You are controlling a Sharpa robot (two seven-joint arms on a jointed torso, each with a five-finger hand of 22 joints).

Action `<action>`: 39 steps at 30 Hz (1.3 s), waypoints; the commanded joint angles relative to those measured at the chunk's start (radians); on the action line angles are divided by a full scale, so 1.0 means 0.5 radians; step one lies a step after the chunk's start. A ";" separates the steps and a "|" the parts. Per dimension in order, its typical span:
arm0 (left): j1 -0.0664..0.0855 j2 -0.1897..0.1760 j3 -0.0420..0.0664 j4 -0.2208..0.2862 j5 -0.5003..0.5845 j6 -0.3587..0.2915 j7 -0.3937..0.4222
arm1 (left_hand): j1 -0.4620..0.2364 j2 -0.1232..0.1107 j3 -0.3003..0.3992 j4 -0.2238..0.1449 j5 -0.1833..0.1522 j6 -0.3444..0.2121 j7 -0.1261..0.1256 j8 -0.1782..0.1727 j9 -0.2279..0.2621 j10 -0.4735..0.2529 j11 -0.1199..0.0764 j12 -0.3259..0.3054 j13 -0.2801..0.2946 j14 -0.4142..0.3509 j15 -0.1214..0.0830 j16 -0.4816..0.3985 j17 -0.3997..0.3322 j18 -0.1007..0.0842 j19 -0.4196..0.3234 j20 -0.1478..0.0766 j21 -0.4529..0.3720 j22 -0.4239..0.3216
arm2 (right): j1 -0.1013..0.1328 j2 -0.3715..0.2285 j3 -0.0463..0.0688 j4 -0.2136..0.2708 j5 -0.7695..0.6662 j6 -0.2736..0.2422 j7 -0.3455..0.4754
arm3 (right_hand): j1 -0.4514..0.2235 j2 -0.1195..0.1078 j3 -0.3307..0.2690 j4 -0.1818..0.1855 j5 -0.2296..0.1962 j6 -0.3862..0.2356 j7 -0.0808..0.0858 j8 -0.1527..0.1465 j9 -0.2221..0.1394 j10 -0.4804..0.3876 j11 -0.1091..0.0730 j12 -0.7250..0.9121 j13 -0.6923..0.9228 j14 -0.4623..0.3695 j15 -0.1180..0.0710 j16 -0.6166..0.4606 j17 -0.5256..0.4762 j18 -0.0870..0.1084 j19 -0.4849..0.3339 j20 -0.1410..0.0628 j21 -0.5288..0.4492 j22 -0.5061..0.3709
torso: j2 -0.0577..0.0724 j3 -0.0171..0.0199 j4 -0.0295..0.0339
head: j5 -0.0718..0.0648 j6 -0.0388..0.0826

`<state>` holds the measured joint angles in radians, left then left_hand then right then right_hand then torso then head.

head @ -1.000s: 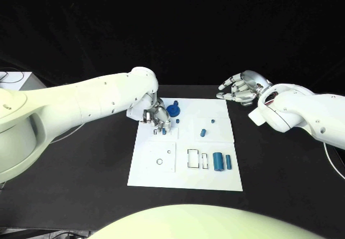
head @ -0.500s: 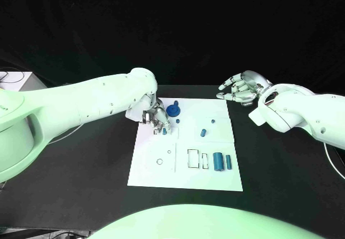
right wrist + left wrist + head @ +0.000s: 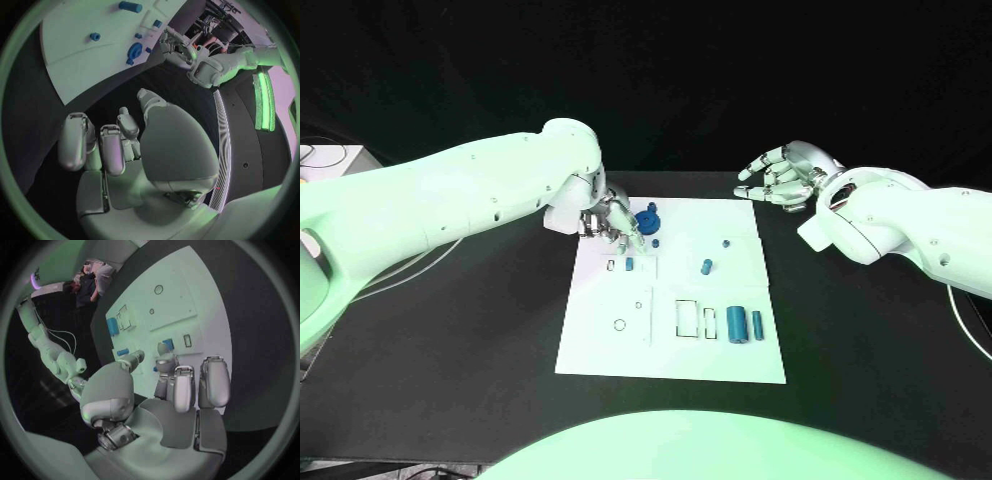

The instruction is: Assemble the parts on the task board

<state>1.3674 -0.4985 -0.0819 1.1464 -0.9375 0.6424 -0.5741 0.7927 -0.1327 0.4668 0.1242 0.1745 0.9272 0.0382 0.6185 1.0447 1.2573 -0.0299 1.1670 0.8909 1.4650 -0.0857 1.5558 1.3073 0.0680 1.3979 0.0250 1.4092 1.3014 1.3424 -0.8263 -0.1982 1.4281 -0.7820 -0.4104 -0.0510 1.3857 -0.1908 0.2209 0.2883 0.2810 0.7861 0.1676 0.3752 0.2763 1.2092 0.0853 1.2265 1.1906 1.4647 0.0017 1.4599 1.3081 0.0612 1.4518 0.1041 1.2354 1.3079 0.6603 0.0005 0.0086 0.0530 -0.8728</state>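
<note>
Since a second ago, left robot hand (image 3: pixel 615 222) higher, empty and closed, small blue part (image 3: pixel 629 264) uncovered.

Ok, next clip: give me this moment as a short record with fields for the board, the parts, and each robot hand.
board: white task board flat on the black table
parts: round blue part near the far edge; small blue piece; blue peg; two blue cylinders side by side
left robot hand: over the board's far left corner, fingers closed, nothing visibly held
right robot hand: beyond the board's far right corner, fingers curled, holding nothing
</note>
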 commanded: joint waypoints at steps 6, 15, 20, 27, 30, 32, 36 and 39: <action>0.058 -0.128 0.081 0.064 0.019 -0.270 0.077 | 0.275 0.040 -0.044 0.052 0.029 -0.185 0.119 -0.239 -0.152 -0.309 0.109 -0.205 -0.306 0.093 0.097 -0.166 0.242 0.060 -0.209 0.079 -0.222 -0.286 | -0.005 0.002 0.000 -0.013 -0.001 0.034 0.019 | -0.014 0.004 -0.009 -0.004 0.006 -0.014 0.005 0.000 -0.003 -0.003 -0.001 0.011 -0.002 0.100 0.009 -0.013 0.188 0.021 -0.007 0.005 -0.012 0.103 | 0.005 0.0032 -0.004 | 0.007 0.000; 0.085 -0.139 0.102 -0.145 -0.083 -0.480 0.123 | 0.372 0.018 -0.015 0.043 0.028 -0.238 0.151 -0.305 -0.216 -0.366 0.134 -0.233 -0.362 0.085 0.118 -0.178 0.221 0.062 -0.208 0.096 -0.236 -0.297 | -0.006 -0.009 0.000 -0.012 0.000 0.026 0.020 | -0.014 0.004 -0.009 -0.004 0.006 -0.014 0.005 0.000 -0.003 -0.003 -0.001 0.011 -0.002 0.100 0.009 -0.013 0.188 0.021 -0.007 0.005 -0.012 0.103 | 0.011 -0.0023 0.001 | 0.024 0.000; 0.080 -0.092 0.101 -0.269 -0.102 -0.634 0.151 | 0.428 -0.018 -0.011 0.081 0.026 -0.314 0.185 -0.417 -0.359 -0.475 0.165 -0.314 -0.496 0.062 0.145 -0.204 0.181 0.070 -0.229 0.123 -0.265 -0.330 | -0.006 -0.011 0.000 -0.007 0.000 0.024 0.022 | -0.018 0.006 -0.010 -0.003 0.006 -0.015 0.004 0.001 -0.005 -0.001 -0.001 0.015 -0.002 0.099 0.009 -0.015 0.185 0.021 -0.007 0.005 -0.015 0.103 | 0.017 -0.0083 -0.005 | 0.039 0.000; 0.064 -0.026 0.095 -0.373 -0.122 -0.666 0.158 | 0.430 -0.024 -0.017 0.093 0.024 -0.308 0.189 -0.420 -0.375 -0.475 0.170 -0.312 -0.499 0.067 0.150 -0.196 0.191 0.067 -0.221 0.126 -0.259 -0.320 | -0.006 -0.011 0.000 -0.001 -0.001 0.023 0.022 | -0.018 0.006 -0.010 -0.003 0.006 -0.015 0.004 0.001 -0.005 -0.001 -0.001 0.015 -0.002 0.099 0.009 -0.015 0.185 0.021 -0.007 0.005 -0.015 0.103 | 0.033 -0.0188 -0.013 | 0.051 0.001; 0.055 0.008 0.088 -0.423 -0.134 -0.647 0.155 | 0.429 -0.023 -0.018 0.098 0.023 -0.303 0.188 -0.419 -0.379 -0.474 0.170 -0.310 -0.498 0.068 0.150 -0.194 0.194 0.067 -0.219 0.127 -0.256 -0.316 | -0.006 -0.013 0.000 0.004 -0.002 0.023 0.022 | -0.018 0.006 -0.010 -0.003 0.006 -0.015 0.004 0.001 -0.005 -0.001 -0.001 0.015 -0.002 0.099 0.009 -0.015 0.185 0.021 -0.007 0.005 -0.015 0.103 | 0.041 -0.0223 -0.017 | 0.059 0.004; 0.047 0.033 0.083 -0.458 -0.140 -0.623 0.151 | 0.429 -0.023 -0.019 0.102 0.023 -0.300 0.188 -0.418 -0.382 -0.472 0.170 -0.308 -0.497 0.072 0.150 -0.189 0.200 0.065 -0.214 0.128 -0.252 -0.309 | -0.006 -0.014 0.000 0.007 -0.003 0.021 0.023 | -0.018 0.006 -0.010 -0.003 0.006 -0.015 0.004 0.001 -0.005 -0.001 -0.001 0.015 -0.002 0.099 0.009 -0.015 0.185 0.021 -0.007 0.005 -0.015 0.103 | 0.047 -0.0246 -0.021 | 0.064 0.009; 0.030 0.078 0.073 -0.527 -0.157 -0.566 0.144 | 0.430 -0.022 -0.021 0.110 0.021 -0.289 0.185 -0.414 -0.389 -0.473 0.168 -0.308 -0.501 0.075 0.150 -0.184 0.207 0.065 -0.212 0.128 -0.250 -0.307 | -0.005 -0.014 0.001 0.011 -0.005 0.012 0.028 | -0.018 0.006 -0.010 -0.003 0.006 -0.015 0.004 0.001 -0.005 -0.001 -0.001 0.015 -0.002 0.099 0.009 -0.015 0.185 0.021 -0.007 0.005 -0.015 0.103 | 0.056 -0.0285 -0.026 | 0.070 0.016; 0.019 0.102 0.064 -0.567 -0.173 -0.523 0.139 | 0.430 -0.023 -0.023 0.114 0.019 -0.284 0.185 -0.413 -0.393 -0.474 0.168 -0.308 -0.502 0.076 0.150 -0.181 0.209 0.065 -0.211 0.129 -0.249 -0.305 | -0.005 -0.014 0.001 0.014 -0.005 -0.002 0.038 | -0.017 0.007 -0.010 -0.004 0.007 -0.016 0.004 0.001 -0.005 -0.002 -0.001 0.015 -0.004 0.099 0.009 -0.016 0.184 0.021 -0.007 0.005 -0.017 0.102 | 0.062 -0.0317 -0.030 | 0.076 0.022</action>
<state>1.3778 -0.4516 -0.0502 0.8687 -1.0041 0.3457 -0.5115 0.9989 -0.1433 0.4553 0.1755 0.1864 0.7790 0.1296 0.4121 0.8491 1.0238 0.0519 1.0136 0.6412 1.4668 -0.0192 1.4604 1.3073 0.0836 1.2900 0.0863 1.2807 1.1477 1.3401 -0.8331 -0.1980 1.4326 -0.7806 -0.4109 -0.0490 1.3857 -0.1908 0.2209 0.2883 0.2809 0.7861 0.1676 0.3752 0.2749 1.2092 0.0853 1.2305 1.1896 1.4647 0.0017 1.4543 1.3077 0.0613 1.4518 0.1041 1.2312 1.3075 0.6866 -0.0131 -0.0037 0.0883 -0.8636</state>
